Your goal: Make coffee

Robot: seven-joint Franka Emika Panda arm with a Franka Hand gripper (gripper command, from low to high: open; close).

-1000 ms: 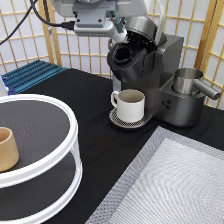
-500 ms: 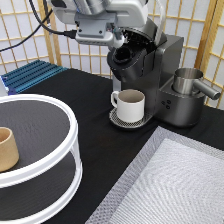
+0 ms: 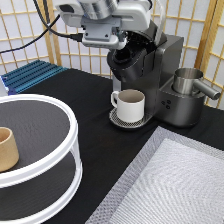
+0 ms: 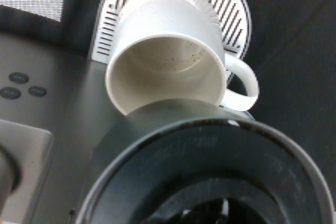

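My gripper (image 3: 119, 44) hangs at the exterior view's top, right over the round brew head (image 3: 127, 62) of the black coffee machine (image 3: 167, 70). A white handled mug (image 3: 130, 104) stands empty on the drip tray (image 3: 116, 120) under the brew head. The wrist view looks down past the dark open pod chamber (image 4: 210, 175) into the empty mug (image 4: 169, 65). Round buttons (image 4: 19, 85) show on the machine's grey body. The coffee pod is out of view in both views.
A steel pitcher (image 3: 189, 80) sits on the machine at the exterior view's right. A white two-tier round shelf (image 3: 60, 165) at the left carries a tan handleless cup (image 3: 6, 147). A grey mat (image 3: 175, 185) covers the bottom right, and a blue rack (image 3: 30, 75) lies at the back left.
The hand has tilted and shifted slightly above the brew head. The mug and the machine have not moved.
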